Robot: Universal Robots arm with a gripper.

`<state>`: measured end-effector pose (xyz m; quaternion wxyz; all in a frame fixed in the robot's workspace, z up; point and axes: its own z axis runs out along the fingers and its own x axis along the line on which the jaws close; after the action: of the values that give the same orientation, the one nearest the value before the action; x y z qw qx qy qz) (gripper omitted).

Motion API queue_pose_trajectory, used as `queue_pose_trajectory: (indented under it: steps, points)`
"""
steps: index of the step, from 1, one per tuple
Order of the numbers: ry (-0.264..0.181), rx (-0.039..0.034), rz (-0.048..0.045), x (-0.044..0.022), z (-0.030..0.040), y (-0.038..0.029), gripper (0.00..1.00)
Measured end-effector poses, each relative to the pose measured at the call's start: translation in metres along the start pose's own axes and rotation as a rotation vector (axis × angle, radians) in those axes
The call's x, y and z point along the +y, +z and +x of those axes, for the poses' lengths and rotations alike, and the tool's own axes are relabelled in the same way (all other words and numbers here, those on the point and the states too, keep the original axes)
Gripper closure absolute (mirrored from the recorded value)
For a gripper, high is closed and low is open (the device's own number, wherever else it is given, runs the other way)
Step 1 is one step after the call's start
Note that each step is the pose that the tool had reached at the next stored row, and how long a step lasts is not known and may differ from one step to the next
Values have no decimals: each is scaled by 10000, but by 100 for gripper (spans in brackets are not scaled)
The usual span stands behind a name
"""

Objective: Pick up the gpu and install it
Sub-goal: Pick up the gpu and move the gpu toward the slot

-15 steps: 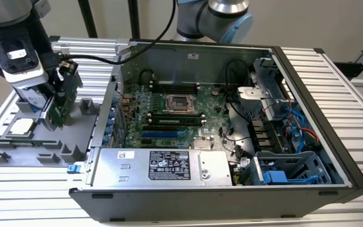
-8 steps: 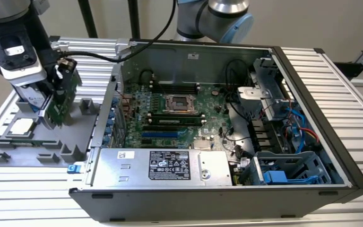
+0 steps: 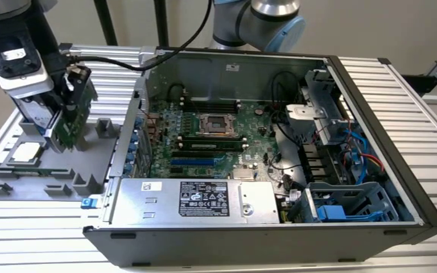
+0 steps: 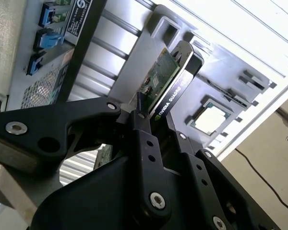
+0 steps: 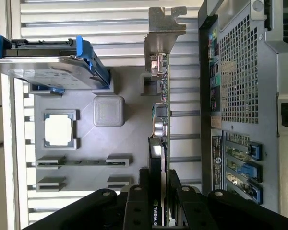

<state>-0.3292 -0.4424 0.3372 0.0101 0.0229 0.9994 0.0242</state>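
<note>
Gripper (image 3: 68,85) fingers closed down narrow, clamped on thin green circuit-board gpu card (image 3: 70,125); in the second wrist view, one black finger (image 4: 144,143) per face. Card held on edge over grey moulded parts tray (image 3: 36,177), beside open black PC case (image 3: 241,244), on the exterior view's left. Card-to-tray contact: can't tell. Silver hard drive in blue frame (image 5: 48,67) & square CPU chip (image 5: 57,130) sit in tray.

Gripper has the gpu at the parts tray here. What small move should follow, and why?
Probably a straight lift. The gripper is shut on the gpu, which stands upright and low among the raised blocks of the grey tray, beside the open computer case. Rising first should clear those blocks.
</note>
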Motion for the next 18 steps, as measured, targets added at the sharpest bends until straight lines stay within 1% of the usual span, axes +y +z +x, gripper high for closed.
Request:
queue_pose_trajectory:
  steps: [4,7,14,18]
  points:
    - [0,0,0,3,-1,-70,100]
    - [1,0,1,5,-2,-103,100]
    - [-1,-1,-1,10,-4,-217,100]
    - [0,0,-1,13,-5,-266,100]
